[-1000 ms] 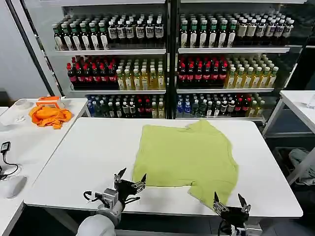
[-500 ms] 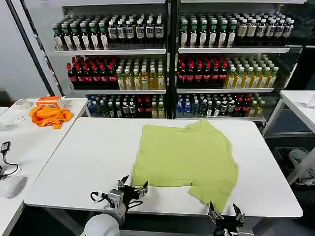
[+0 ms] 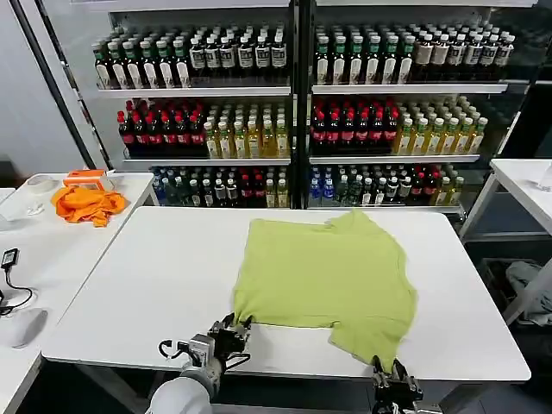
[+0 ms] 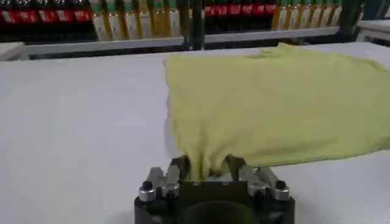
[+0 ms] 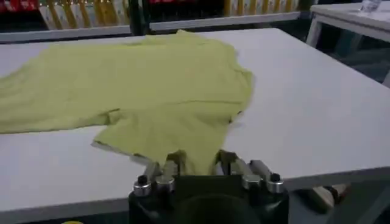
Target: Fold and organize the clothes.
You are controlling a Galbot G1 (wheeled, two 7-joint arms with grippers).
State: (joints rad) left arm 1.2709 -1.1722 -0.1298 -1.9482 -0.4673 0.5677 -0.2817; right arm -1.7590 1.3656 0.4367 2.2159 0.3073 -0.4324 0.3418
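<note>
The light yellow-green T-shirt [image 3: 328, 272] lies mostly flat on the white table [image 3: 147, 276], its near hem reaching the front edge. My left gripper [image 3: 235, 329] sits at the shirt's near left corner, and the left wrist view shows the cloth [image 4: 274, 103] bunched up between that gripper's [image 4: 206, 165] closed fingers. My right gripper [image 3: 390, 373] is at the front edge under the near right flap. In the right wrist view the fabric [image 5: 140, 85] runs down into that gripper [image 5: 198, 159], which is shut on it.
A bright orange cloth [image 3: 84, 203] and a tape roll [image 3: 39, 183] lie on the side table at the left, with a mouse [image 3: 21, 326] nearer me. Bottle shelves [image 3: 293, 103] stand behind the table. Another white table [image 3: 526, 181] is at the right.
Both grippers were open over the near edge a second ago. They have dropped lower and closed onto the shirt's near corners, the left corner now puckered.
</note>
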